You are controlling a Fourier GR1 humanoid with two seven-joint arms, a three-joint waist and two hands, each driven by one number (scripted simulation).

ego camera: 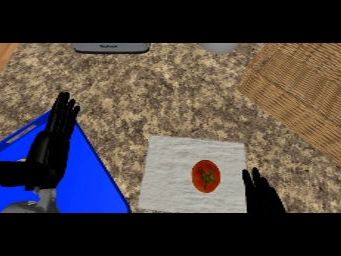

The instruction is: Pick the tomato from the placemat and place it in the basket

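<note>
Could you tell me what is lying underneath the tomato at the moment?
The tomato rests on a pale grey placemat, which lies flat on the speckled counter. The patch of mat directly beneath the tomato is covered, as is the counter under the mat.

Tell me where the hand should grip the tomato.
Grip the tomato round its sides, coming down from above with the right hand, which sits open just beside it. It lies stem-up and alone on the flat placemat, so every side looks free; the top is probably the easiest way in.
</note>
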